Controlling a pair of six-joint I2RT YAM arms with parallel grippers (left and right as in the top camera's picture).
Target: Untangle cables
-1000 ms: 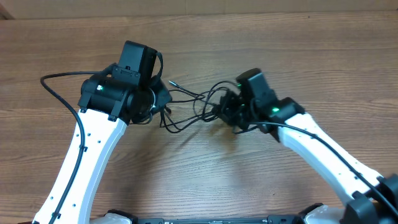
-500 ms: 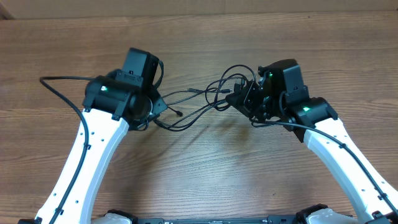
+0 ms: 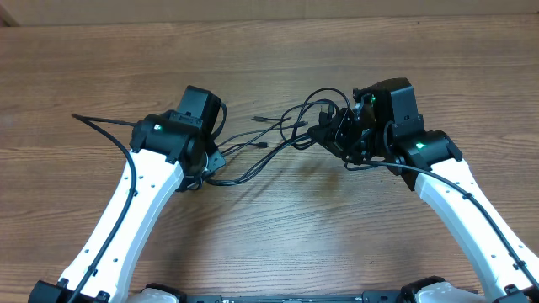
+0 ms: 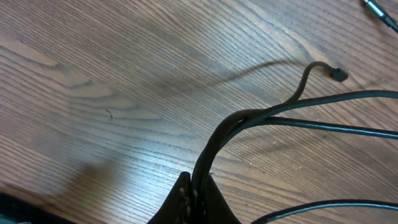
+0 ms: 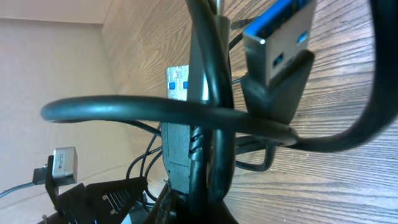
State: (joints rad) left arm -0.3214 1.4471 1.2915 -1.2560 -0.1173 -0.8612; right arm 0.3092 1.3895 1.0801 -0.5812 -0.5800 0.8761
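- Stretched out further than a second ago: cables, strung as several thin black strands between the two arms over the middle of the table, the right end carried right and toward the far edge.
- Visible from overhead alone: the whole span of the tangle on the wooden table, with loops crossing near the right end and a slack strand sagging below the left end.
- Visible from the left wrist alone: three or four strands bunched together, then fanning off to the right, and one small plug tip curling free above the wood.
- Visible from the right wrist alone: two blue-tongued USB plugs close to the lens, with a cord looped across both.
- Clamped fully together on the bunched strands: left gripper, pinching the cords where they converge.
- Likewise pressed tight on the cables: right gripper, with the contact itself hidden behind the plugs in its own camera.
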